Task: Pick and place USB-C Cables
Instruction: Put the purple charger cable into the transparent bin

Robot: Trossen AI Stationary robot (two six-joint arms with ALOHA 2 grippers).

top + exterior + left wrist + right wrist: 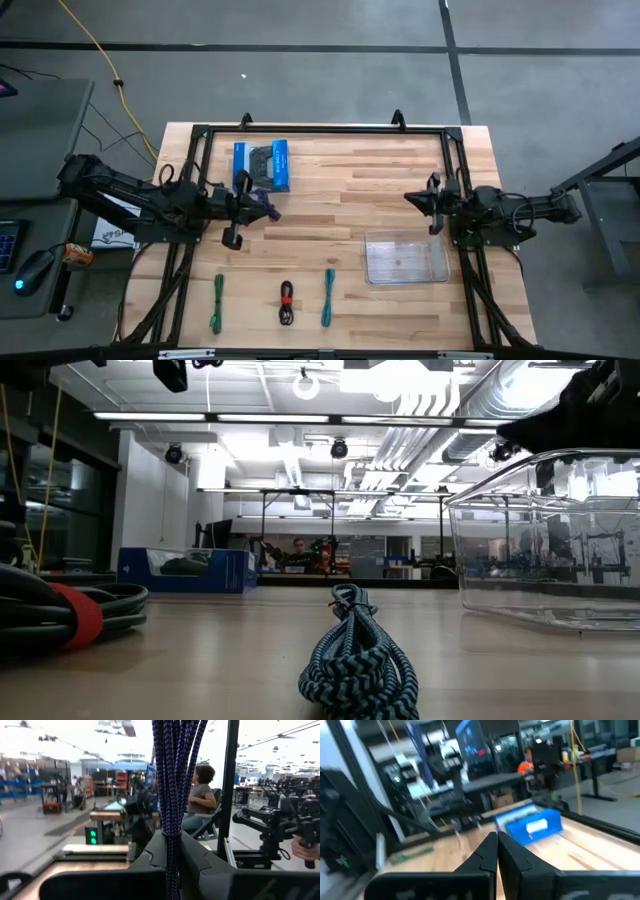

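Note:
The purple cable [266, 208] is in my left gripper [252, 205], which is shut on it above the table's left half, just near of the blue box. On the table near its near edge lie the green cable [217, 302], the black cable with a red band [287, 303] and the teal cable [328, 298]. The low view shows the teal cable [357, 660] close up and the black one [70, 615] at the left. My right gripper [496, 851] is shut on nothing and hovers at the table's right side [425, 200]. My left gripper pinches the purple cable bundle [173, 845] between its two fingers [152, 855]. The fingers point level toward the table's right and lie across the bundle. The rest of the bundle [174, 775] juts out above and below the fingers, clear of the table.
A clear plastic container [405, 258] stands on the right half, near of my right gripper. The blue gamepad box [262, 165] lies at the far left. A black frame [320, 128] runs round the table's edges. Bare wood lies between the arms. A person [200, 795] sits beyond the table.

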